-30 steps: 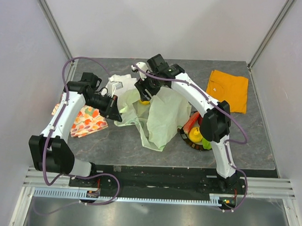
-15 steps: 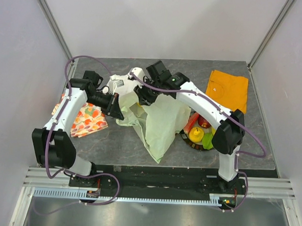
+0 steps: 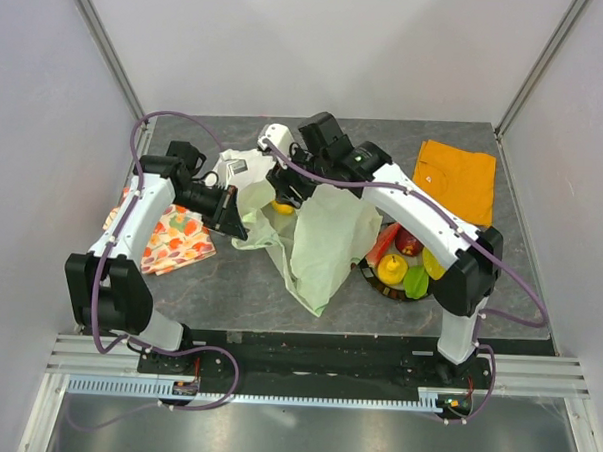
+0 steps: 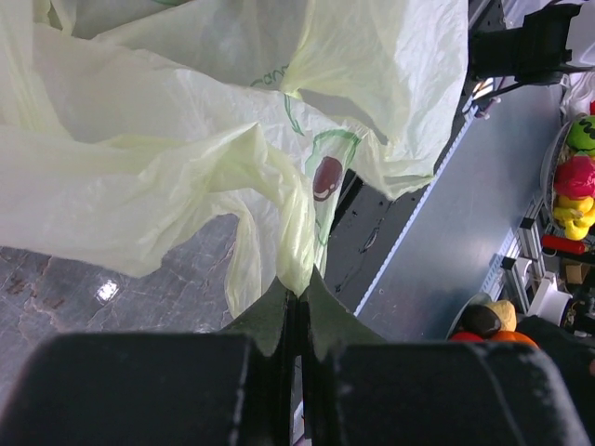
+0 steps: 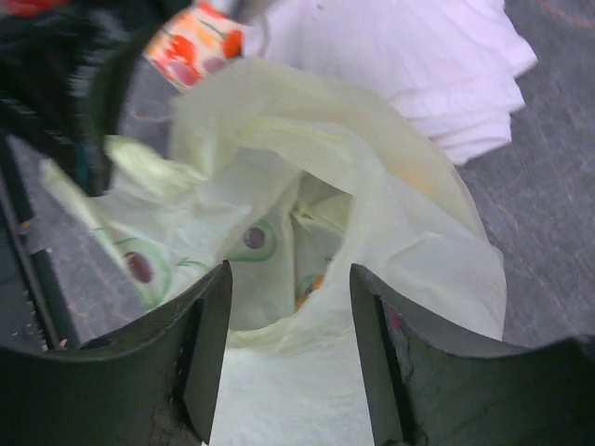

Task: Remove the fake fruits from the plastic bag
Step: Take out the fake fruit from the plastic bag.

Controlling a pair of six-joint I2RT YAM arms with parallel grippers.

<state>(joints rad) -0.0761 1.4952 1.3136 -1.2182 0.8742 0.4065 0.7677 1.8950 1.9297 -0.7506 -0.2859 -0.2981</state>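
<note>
At the far left of the table (image 3: 229, 283) lies a printed cloth (image 3: 166, 242), flat, with orange and red spots on it. The left arm reaches over it toward the middle. The left hand (image 4: 299, 299) is clenched on the bag (image 3: 326, 237): in the left wrist view the two fingers are pressed together and a thin fold of the pale green film comes out between their tips. From this pinch the film rises and spreads wide, with a small green and brown print on it.

The bag lies in the middle of the table, crumpled, and its lower part runs down toward the near edge. Behind its left corner there is a white cloth (image 3: 239, 168), folded, touching the bag.

The right hand (image 5: 290, 279) is over the mouth of the bag, at its far side. Its fingers stand apart and they grasp nothing; between them the right wrist view looks down into the opening. Deep inside there is a small orange spot, but I cannot tell what it is. In the top view a yellow piece (image 3: 282, 207) shows at the mouth, just under this hand.

To the right of the bag, just beside it, stands a dark round dish (image 3: 365, 273). Other fruits (image 3: 400, 265) are in it, red, yellow and green, close together. At the far right, well apart, lies an orange cloth (image 3: 454, 180).
</note>
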